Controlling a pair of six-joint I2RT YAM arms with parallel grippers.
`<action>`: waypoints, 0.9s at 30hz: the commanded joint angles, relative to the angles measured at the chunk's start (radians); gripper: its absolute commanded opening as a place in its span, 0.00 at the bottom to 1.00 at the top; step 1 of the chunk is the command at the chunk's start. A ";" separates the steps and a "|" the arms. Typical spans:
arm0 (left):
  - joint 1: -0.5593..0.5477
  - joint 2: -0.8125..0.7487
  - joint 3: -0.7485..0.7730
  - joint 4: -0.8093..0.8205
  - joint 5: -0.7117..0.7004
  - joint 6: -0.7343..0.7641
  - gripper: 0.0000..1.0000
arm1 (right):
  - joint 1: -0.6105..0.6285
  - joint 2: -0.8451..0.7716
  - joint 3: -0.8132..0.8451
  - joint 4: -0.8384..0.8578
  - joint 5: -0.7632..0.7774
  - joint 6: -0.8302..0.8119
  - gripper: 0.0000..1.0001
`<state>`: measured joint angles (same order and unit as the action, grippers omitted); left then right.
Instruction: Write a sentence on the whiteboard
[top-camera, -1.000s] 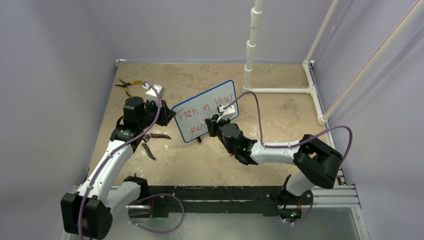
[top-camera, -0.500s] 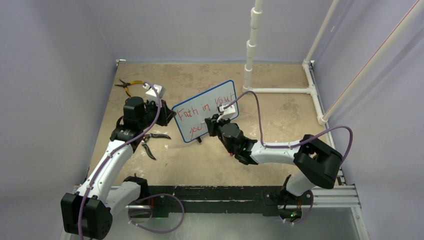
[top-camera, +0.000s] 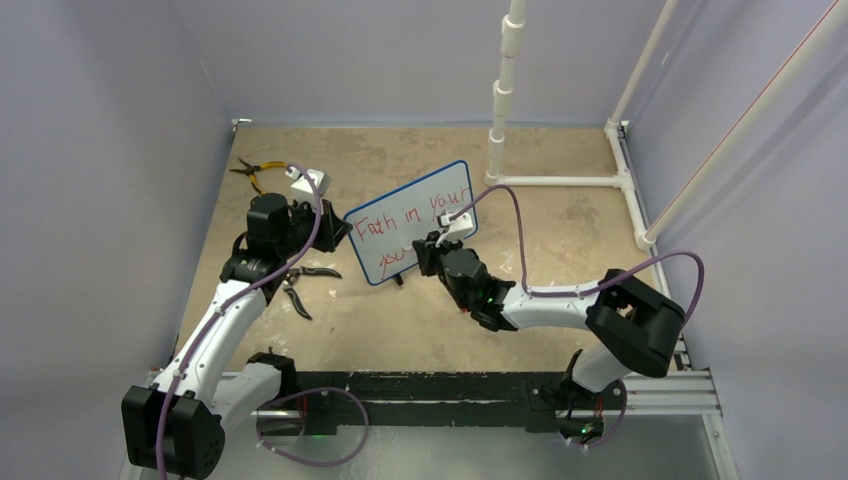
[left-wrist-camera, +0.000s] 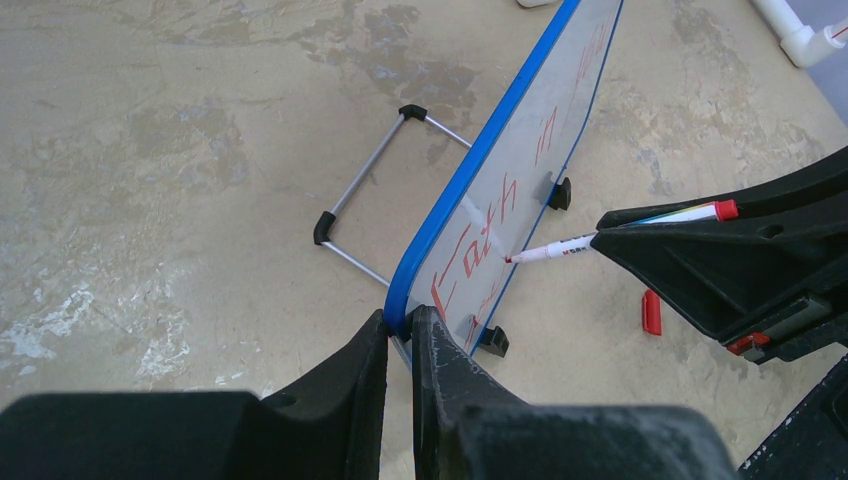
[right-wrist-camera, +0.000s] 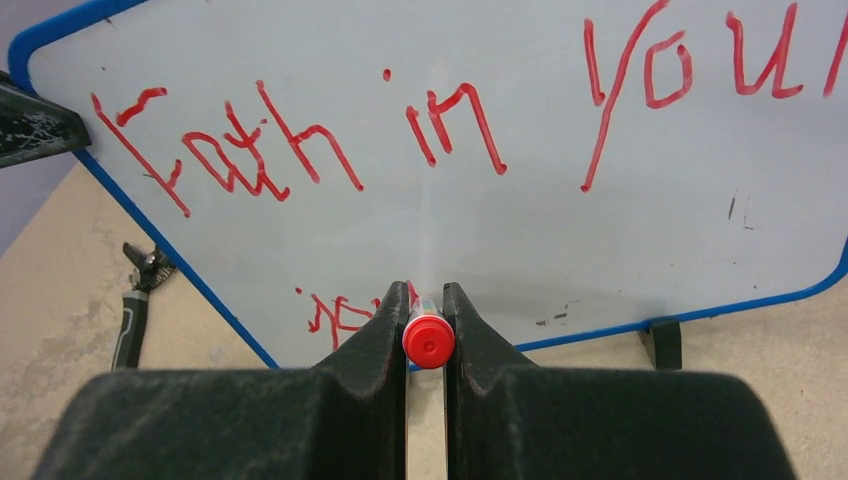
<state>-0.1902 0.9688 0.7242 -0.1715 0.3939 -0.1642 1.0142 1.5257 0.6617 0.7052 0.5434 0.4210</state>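
The whiteboard (top-camera: 415, 205), white with a blue frame, stands tilted on the table on small black feet (left-wrist-camera: 559, 193). My left gripper (left-wrist-camera: 400, 320) is shut on its blue left edge (top-camera: 338, 228). The sentence (right-wrist-camera: 300, 140) in red reads roughly "Fath in your", with a few more red letters (right-wrist-camera: 340, 312) starting a lower line. My right gripper (right-wrist-camera: 426, 300) is shut on a red-ended marker (right-wrist-camera: 428, 341). The marker (left-wrist-camera: 560, 246) has its tip against the board's lower part, near those letters. The right gripper (top-camera: 428, 250) covers part of the lower line in the top view.
A red marker cap (left-wrist-camera: 651, 311) lies on the table in front of the board. Dark-handled pliers (top-camera: 305, 285) lie by the left arm, yellow-handled pliers (top-camera: 258, 170) at the far left. A white pipe frame (top-camera: 560, 182) stands at the back right. The board's wire stand (left-wrist-camera: 370, 200) sticks out behind it.
My right gripper with the marker has shifted slightly right along the lower line. The left gripper and the board have stayed put.
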 joint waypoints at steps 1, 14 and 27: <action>-0.002 0.005 -0.011 -0.004 0.023 0.003 0.00 | -0.017 -0.021 -0.008 0.003 0.036 0.004 0.00; -0.002 0.005 -0.011 -0.002 0.026 0.002 0.00 | -0.038 -0.115 -0.037 0.044 -0.022 -0.010 0.00; -0.002 0.006 -0.011 -0.002 0.026 0.002 0.00 | -0.037 -0.062 0.007 0.058 -0.037 -0.033 0.00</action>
<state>-0.1902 0.9688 0.7242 -0.1711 0.3943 -0.1642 0.9794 1.4528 0.6312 0.7265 0.5163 0.4030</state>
